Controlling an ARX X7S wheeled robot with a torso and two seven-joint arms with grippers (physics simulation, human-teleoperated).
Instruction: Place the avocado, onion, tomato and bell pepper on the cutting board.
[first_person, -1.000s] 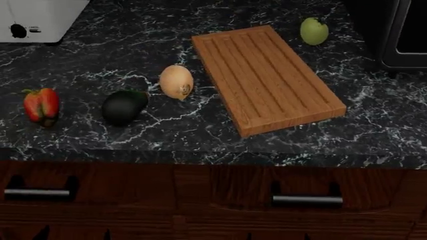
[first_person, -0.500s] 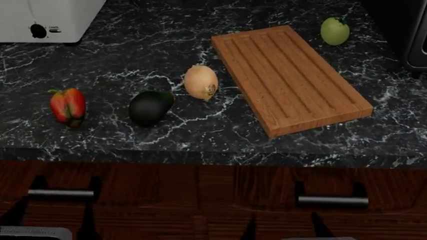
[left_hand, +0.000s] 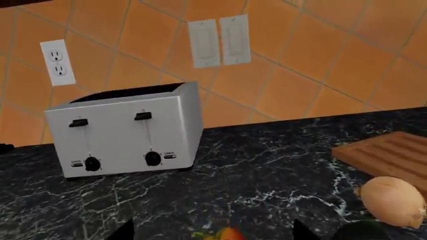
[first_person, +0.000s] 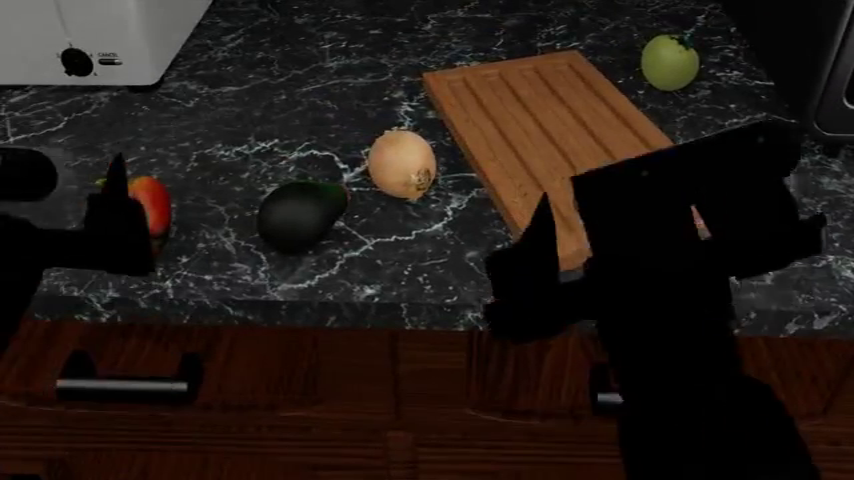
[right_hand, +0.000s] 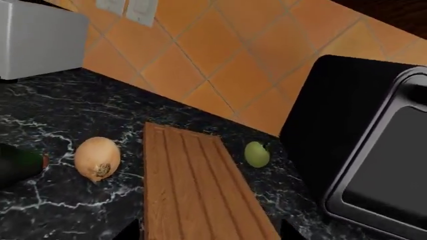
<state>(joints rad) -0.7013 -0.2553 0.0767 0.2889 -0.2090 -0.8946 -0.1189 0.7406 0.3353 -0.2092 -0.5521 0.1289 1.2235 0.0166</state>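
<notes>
Both arms hover low: left hand (first_person: 114, 215) by bell pepper (first_person: 151, 203), right hand (first_person: 541, 265) over cutting board (first_person: 534, 110); grips unclear.

Head camera high, both wrist cameras low over the counter.
Head looks steeply down; wrists face the tiled wall, probably hovering close, all sharing onion (first_person: 402, 164) and cutting board (right_hand: 193, 185).
</notes>
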